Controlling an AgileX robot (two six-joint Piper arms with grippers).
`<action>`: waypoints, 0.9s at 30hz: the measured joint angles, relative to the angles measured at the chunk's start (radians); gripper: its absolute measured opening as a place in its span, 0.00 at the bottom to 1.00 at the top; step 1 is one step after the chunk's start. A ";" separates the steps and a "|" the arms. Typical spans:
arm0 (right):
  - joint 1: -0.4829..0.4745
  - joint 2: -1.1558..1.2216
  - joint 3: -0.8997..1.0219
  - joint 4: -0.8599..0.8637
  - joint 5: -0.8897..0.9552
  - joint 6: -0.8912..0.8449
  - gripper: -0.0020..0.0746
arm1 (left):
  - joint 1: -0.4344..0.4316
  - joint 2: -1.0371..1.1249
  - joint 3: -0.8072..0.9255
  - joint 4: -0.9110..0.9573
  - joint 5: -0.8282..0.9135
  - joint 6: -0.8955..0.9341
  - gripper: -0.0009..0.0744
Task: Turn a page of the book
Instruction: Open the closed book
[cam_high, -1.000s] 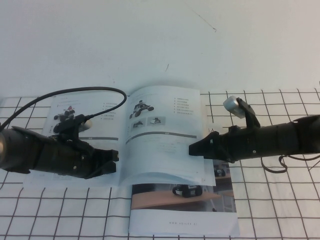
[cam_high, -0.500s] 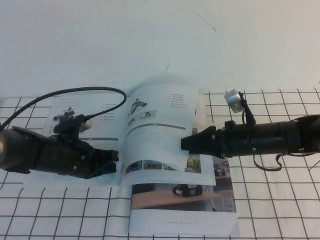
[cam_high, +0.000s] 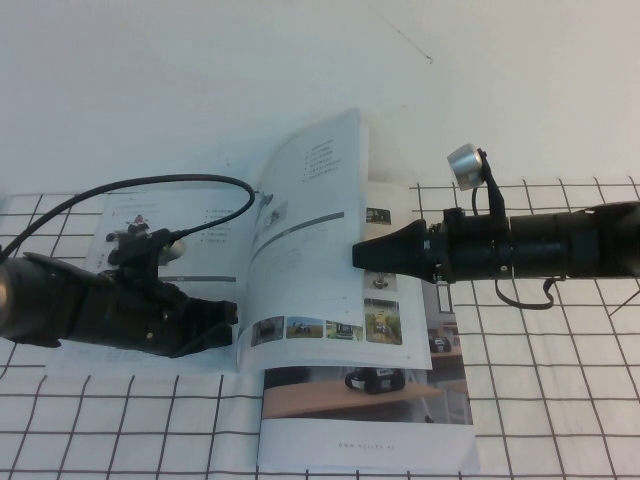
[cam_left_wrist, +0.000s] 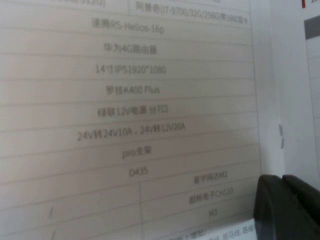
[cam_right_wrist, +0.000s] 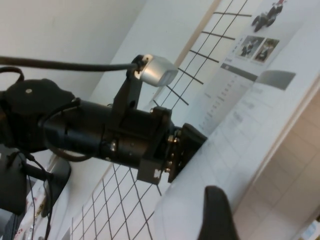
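High view: a white worktop (cam_high: 200, 80) with a gridded mat (cam_high: 560, 400) carries two publications. The right jaws (cam_high: 358, 256), spread, push under the book's (cam_high: 170, 215) lifted page (cam_high: 310, 240). The left jaws (cam_high: 228, 322) press its left side.

Left wrist view: their opening is unclear.

Right wrist view: the page curves beside one fingertip (cam_right_wrist: 215, 212).

Even, bright, diffuse light fills the high view; the pale worktop (cam_high: 200, 80) in the upper frame looks washed out and faintly bluish, and shadows are soft. The lifted page (cam_high: 310, 230) is slightly motion-blurred at its upper edge. In the left wrist view the print is soft, dim and pinkish. The right wrist view blurs the dark finger (cam_right_wrist: 216, 215) at its bottom edge.
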 joint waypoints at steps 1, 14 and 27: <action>0.000 0.000 -0.002 0.000 -0.001 0.000 0.59 | 0.000 -0.002 0.000 0.000 0.000 0.006 0.01; 0.022 0.000 -0.008 0.000 -0.022 0.000 0.59 | 0.000 -0.171 -0.047 0.079 0.040 0.019 0.01; 0.029 0.001 -0.044 0.000 -0.022 0.013 0.59 | -0.077 -0.448 -0.060 0.364 0.307 0.195 0.01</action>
